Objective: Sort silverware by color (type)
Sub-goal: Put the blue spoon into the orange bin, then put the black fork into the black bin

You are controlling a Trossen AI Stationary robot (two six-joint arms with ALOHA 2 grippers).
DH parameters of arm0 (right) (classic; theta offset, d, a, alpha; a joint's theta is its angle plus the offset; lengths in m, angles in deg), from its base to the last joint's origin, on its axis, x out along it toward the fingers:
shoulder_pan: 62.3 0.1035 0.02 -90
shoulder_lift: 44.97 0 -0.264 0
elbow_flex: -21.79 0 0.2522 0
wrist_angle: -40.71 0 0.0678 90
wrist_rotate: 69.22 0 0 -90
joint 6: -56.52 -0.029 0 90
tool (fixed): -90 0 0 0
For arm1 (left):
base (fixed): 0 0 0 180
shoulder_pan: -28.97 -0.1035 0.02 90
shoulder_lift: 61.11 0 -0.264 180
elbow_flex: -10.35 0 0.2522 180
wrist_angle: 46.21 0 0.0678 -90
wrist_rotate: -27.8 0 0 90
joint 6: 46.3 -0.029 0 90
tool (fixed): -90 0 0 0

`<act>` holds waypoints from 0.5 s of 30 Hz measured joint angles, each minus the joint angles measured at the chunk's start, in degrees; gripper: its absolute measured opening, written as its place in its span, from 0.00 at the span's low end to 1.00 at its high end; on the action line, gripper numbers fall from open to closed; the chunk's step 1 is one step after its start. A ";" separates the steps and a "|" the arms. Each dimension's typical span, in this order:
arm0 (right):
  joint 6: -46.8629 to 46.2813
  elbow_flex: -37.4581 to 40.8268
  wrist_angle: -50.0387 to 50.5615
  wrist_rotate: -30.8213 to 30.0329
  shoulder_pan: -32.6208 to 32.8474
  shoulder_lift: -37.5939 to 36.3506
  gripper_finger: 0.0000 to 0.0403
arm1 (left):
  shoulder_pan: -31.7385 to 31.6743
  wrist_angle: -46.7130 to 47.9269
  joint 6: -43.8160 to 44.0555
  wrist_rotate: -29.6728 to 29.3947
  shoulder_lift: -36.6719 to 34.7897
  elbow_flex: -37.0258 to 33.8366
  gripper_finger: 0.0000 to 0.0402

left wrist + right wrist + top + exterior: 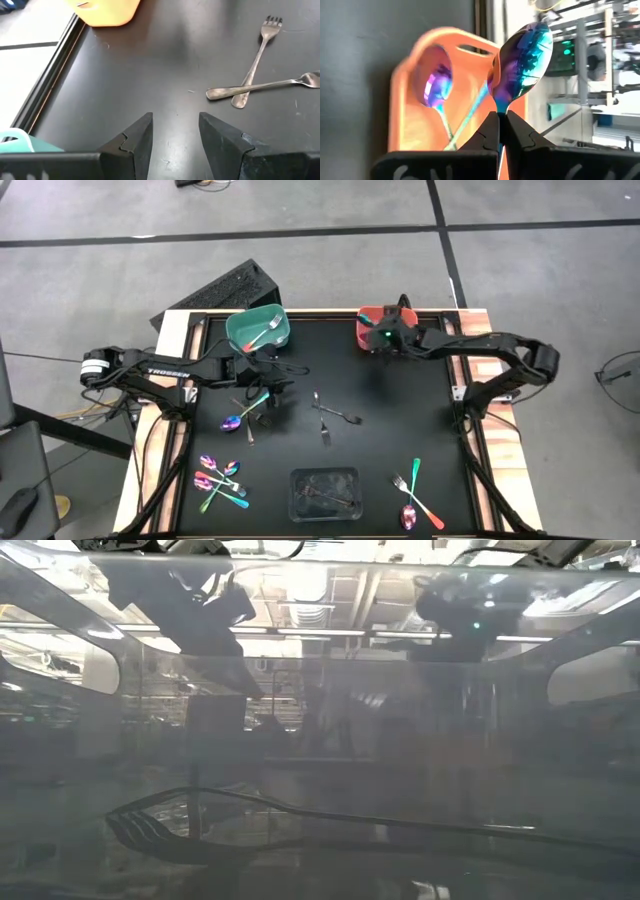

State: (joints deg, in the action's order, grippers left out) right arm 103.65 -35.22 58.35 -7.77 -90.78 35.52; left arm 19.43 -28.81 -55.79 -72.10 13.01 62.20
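The right pincer (502,120), clamped on a rainbow spoon (520,60), hovers over the orange bin (420,95), likely for dropping; the left pincer (175,135) gapes empty.

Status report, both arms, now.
Right gripper shut on iridescent spoon, above orange bin. Left gripper open, empty, near green bin. Nothing blocking.

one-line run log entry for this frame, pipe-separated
right gripper: shut on rainbow spoon, over orange bin | left gripper: jaws open, empty, by green bin | orange bin: two utensils inside
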 joint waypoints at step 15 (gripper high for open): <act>-2.96 6.04 -11.11 8.65 -6.03 -3.98 0.27 | -1.38 -2.21 1.06 -0.01 0.00 0.02 0.37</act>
State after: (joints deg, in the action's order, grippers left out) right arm 100.69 -29.18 47.24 0.88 -96.81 31.54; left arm 18.05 -31.01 -54.73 -72.11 13.01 62.22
